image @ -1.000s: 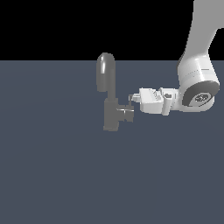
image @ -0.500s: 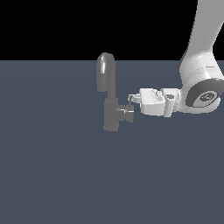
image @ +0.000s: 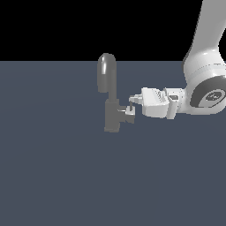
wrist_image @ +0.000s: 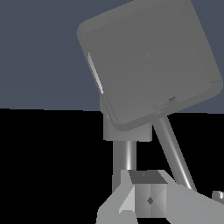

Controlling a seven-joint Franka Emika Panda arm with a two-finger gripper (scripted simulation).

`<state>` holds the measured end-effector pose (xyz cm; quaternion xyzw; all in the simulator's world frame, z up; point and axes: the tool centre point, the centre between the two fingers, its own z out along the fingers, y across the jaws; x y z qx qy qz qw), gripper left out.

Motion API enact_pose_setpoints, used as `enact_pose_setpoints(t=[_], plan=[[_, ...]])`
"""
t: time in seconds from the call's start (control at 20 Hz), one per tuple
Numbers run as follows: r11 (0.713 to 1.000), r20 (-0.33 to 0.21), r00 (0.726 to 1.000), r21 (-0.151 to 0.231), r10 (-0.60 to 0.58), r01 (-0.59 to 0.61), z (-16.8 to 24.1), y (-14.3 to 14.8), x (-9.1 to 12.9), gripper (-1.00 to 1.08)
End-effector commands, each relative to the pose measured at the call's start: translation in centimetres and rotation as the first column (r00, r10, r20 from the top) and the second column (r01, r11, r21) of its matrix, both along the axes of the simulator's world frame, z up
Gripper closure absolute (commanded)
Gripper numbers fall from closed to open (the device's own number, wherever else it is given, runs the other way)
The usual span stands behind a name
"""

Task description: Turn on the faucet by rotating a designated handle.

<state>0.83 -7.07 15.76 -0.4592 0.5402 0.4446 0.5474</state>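
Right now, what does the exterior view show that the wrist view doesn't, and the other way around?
Only the exterior view shows the white robot arm and the whole matte grey faucet with its arched spout. Only the wrist view shows the faucet's large rounded-square face close up. Both show grey faucet parts and the dark blue-grey floor.

White glossy rounded arm link (image: 211,31), thick and tubular. Below it a bulbous white wrist joint housing (image: 207,90) with a dark grey ring band and grey circular end cap. At its 9 o'clock a boxy white hand block (image: 155,103), faceted edges, small dark insets. Pale grey two-finger gripper (image: 132,103) at the tip; wrist view shows light grey angular finger bodies (wrist_image: 148,203).
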Motion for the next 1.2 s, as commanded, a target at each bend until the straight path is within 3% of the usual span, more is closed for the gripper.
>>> enact_pose_setpoints(t=[0.0, 0.45, 0.5, 0.55, 1.15], plan=[[1.000, -0.012, 1.000, 0.005, 0.004, -0.004, -0.8, 0.2, -1.2, 1.08], [1.000, -0.020, 1.000, 0.009, 0.007, -0.007, -2.9, 0.8, -4.9, 1.08], [1.000, -0.020, 1.000, 0.009, 0.007, -0.007, -2.9, 0.8, -4.9, 1.08], [1.000, 0.016, 1.000, 0.001, 0.004, -0.004, -1.3, 0.6, -3.4, 1.08], [1.000, -0.020, 1.000, 0.009, 0.008, -0.007, -8.4, 1.1, -6.3, 1.08]])
